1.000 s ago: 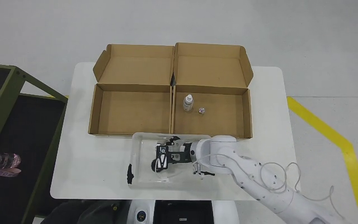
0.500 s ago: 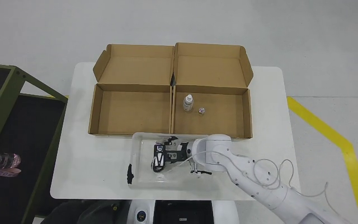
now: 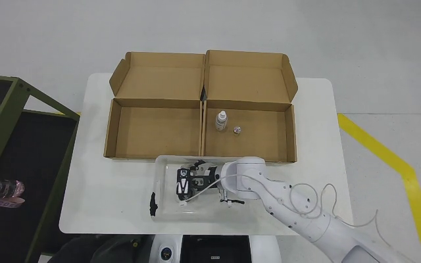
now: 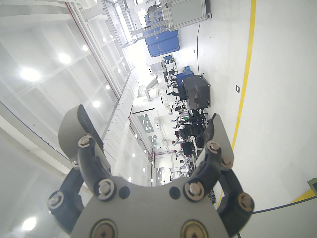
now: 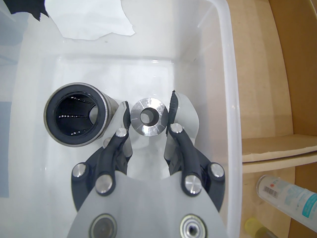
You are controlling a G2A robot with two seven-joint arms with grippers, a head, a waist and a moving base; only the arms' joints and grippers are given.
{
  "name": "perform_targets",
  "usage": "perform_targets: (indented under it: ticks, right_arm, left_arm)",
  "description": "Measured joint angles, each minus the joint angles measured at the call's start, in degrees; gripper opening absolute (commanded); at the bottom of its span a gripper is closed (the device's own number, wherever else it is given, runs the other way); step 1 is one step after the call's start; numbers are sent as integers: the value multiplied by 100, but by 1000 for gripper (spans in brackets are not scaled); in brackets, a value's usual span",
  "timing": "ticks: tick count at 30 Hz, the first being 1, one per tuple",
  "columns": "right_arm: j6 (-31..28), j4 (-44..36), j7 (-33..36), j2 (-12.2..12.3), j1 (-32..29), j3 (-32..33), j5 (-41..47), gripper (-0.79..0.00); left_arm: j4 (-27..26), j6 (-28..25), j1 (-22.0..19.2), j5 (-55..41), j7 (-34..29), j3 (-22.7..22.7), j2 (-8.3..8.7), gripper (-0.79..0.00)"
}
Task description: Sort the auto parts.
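The little steel bushing (image 5: 158,118) is standing on end on the floor of the clear bin (image 3: 161,172), hole facing up at my wrist cam. My right gripper (image 5: 149,105) is still above it, fingers narrowed to the bushing's width. One pad (image 5: 126,116) is lined up with each side of it, but I haven't got it pinched yet. A fat linear bearing (image 5: 74,118) with black end rings lies just beside it, on the 6 o'clock side with one of my fingers between the two. A torn scrap of white paper (image 5: 86,15) is stuck on the bin's end wall.

From above, my right arm comes in from about 5 o'clock and the wrist points toward 9 o'clock, gripper (image 3: 184,184) still high over the bin floor. The bin sits at the 6 o'clock edge of the white table (image 3: 99,164).

At 12 o'clock from the bin are two open cardboard boxes side by side. The 9 o'clock box (image 3: 154,131) shows bare cardboard. The 3 o'clock box (image 3: 289,135) has a small bottle (image 3: 222,119) and a small metal part (image 3: 239,129) near its 9 o'clock end.

My left gripper (image 4: 148,115) is aimed out at the room, fingers spread wide with nothing between them.
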Motion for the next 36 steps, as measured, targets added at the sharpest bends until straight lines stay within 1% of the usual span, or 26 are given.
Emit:
perform_targets:
  ticks: [4, 6, 7, 9, 11, 20, 36]
  right_arm:
    - [3, 25, 28, -30, 2, -15, -59, -502]
    - [6, 27, 42, -42, -14, -18, -93, -576]
    - [7, 28, 46, -45, -23, -18, -107, -631]
    - [4, 35, 56, -53, -43, -11, -126, -696]
    - [-7, 36, 64, -57, -58, 2, -138, -785]
    - [-123, -244, 120, -27, -209, 181, -96, -785]
    - [-455, -1222, 21, 139, -574, 837, 223, -785]
  left_arm:
    - [0, 0, 0, 0, 0, 0, 0, 0]
    - [0, 0, 0, 0, 0, 0, 0, 0]
    - [0, 0, 0, 0, 0, 0, 0, 0]
    - [0, 0, 0, 0, 0, 0, 0, 0]
    - [0, 0, 0, 0, 0, 0, 0, 0]
    - [0, 0, 0, 0, 0, 0, 0, 0]
    - [0, 0, 0, 0, 0, 0, 0, 0]
